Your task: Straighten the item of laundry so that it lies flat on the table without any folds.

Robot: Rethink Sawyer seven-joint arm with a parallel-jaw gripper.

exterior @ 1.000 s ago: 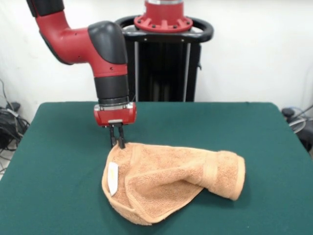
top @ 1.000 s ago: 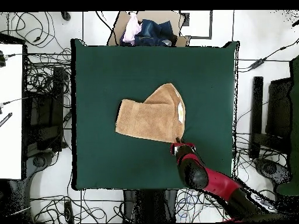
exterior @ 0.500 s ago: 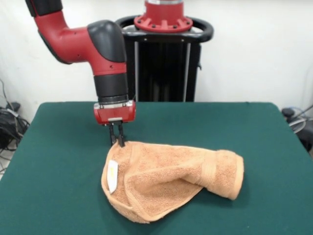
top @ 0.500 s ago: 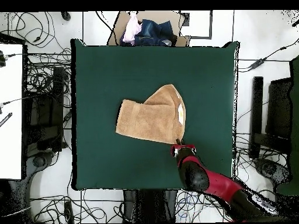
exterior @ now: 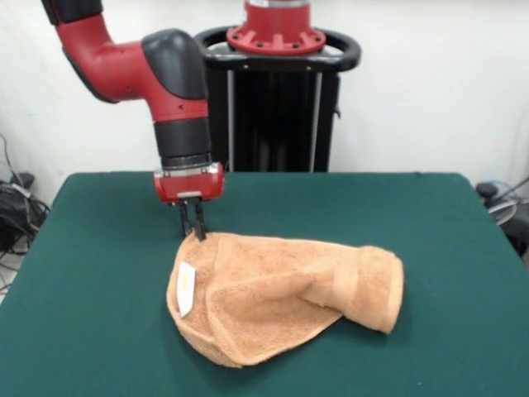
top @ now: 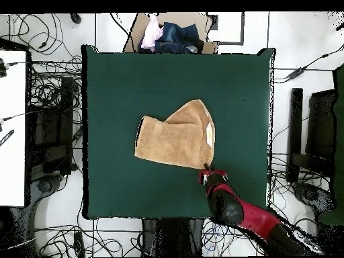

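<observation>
One towel on the table, which is dark green and much wider than the cloth. Sawyer arm comes down over the towel's far corner in the front view; overhead view shows it reaching in from the bottom right.

Orange-tan terry hand towel sits about mid-table, slightly toward the arm's side in the overhead view. Not flat: one side is doubled over itself into a thick rolled fold at the front view's right, and the near edge curls under in a rounded lip. Outline from above is an irregular wedge, not a square. One woven band runs across the folded part.

Gripper has its two dark fingers close together, pinching the towel's corner, which is raised to a slight peak at the tips.

Small white label lies on the edge below the pinched corner, front view left.
</observation>
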